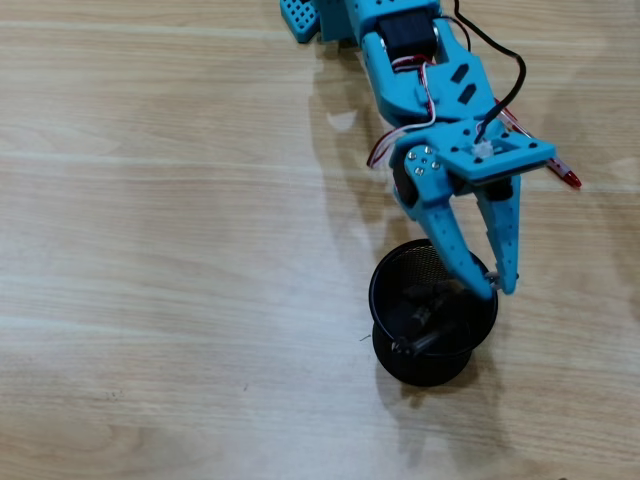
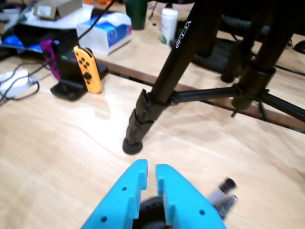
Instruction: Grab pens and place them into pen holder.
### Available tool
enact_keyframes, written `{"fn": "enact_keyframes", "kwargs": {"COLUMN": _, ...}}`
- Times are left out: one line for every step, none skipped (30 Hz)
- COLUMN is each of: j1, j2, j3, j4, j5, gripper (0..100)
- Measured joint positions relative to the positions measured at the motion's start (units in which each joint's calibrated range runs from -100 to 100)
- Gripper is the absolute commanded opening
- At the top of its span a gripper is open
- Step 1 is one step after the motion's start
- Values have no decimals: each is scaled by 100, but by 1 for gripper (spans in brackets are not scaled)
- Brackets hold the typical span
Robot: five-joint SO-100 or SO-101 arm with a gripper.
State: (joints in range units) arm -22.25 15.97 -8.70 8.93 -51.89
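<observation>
A black mesh pen holder (image 1: pixel 385 290) stands on the wooden table in the overhead view, with dark pens (image 1: pixel 425 330) lying inside it. My blue gripper (image 1: pixel 497 287) hangs over the holder's right rim, jaws closed together at the tips with nothing between them. A red pen (image 1: pixel 568 178) lies on the table to the right, mostly hidden under the wrist. In the wrist view the gripper (image 2: pixel 151 167) shows only a thin gap, the holder's rim (image 2: pixel 148 206) sits below it, and two pen ends (image 2: pixel 224 193) stick out to the right.
In the wrist view a black tripod leg (image 2: pixel 143 119) stands on the table just ahead. Beyond it are game controllers on a dock (image 2: pixel 81 71), a tissue box (image 2: pixel 107 31) and a white bottle (image 2: pixel 168 24). The arm (image 1: pixel 420 60) enters the overhead view from the top.
</observation>
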Motion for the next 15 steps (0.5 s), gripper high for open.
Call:
{"fn": "enact_keyframes", "kwargs": {"j1": 0, "j2": -161, "j3": 0, "j4": 293, "j5": 57, "gripper": 2}}
{"fn": "enact_keyframes", "kwargs": {"j1": 10, "j2": -340, "j3": 0, "j4": 647, "j5": 125, "gripper": 2}}
{"fn": "enact_keyframes", "kwargs": {"j1": 10, "j2": -527, "j3": 0, "j4": 1044, "j5": 203, "gripper": 2}}
{"fn": "enact_keyframes", "kwargs": {"j1": -38, "j2": -714, "j3": 0, "j4": 1450, "j5": 276, "gripper": 2}}
{"fn": "enact_keyframes", "kwargs": {"j1": -86, "j2": -901, "j3": 0, "j4": 1899, "j5": 322, "gripper": 2}}
{"fn": "enact_keyframes", "kwargs": {"j1": -172, "j2": -1088, "j3": 0, "j4": 2365, "j5": 359, "gripper": 2}}
{"fn": "enact_keyframes", "kwargs": {"j1": -267, "j2": -1274, "j3": 0, "j4": 2831, "j5": 380, "gripper": 2}}
{"fn": "enact_keyframes", "kwargs": {"j1": -353, "j2": -1461, "j3": 0, "j4": 3297, "j5": 432, "gripper": 2}}
{"fn": "enact_keyframes", "kwargs": {"j1": -419, "j2": -1640, "j3": 0, "j4": 3763, "j5": 479, "gripper": 2}}
{"fn": "enact_keyframes", "kwargs": {"j1": -486, "j2": -1801, "j3": 0, "j4": 4186, "j5": 520, "gripper": 2}}
{"fn": "enact_keyframes", "kwargs": {"j1": -543, "j2": -1954, "j3": 0, "j4": 4601, "j5": 557, "gripper": 2}}
{"fn": "enact_keyframes", "kwargs": {"j1": -610, "j2": -2090, "j3": 0, "j4": 4981, "j5": 572, "gripper": 2}}
{"fn": "enact_keyframes", "kwargs": {"j1": -724, "j2": -2201, "j3": 0, "j4": 5326, "j5": 588, "gripper": 2}}
{"fn": "enact_keyframes", "kwargs": {"j1": -858, "j2": -2294, "j3": 0, "j4": 5662, "j5": 593, "gripper": 2}}
{"fn": "enact_keyframes", "kwargs": {"j1": -1029, "j2": -2379, "j3": 0, "j4": 5991, "j5": 593, "gripper": 2}}
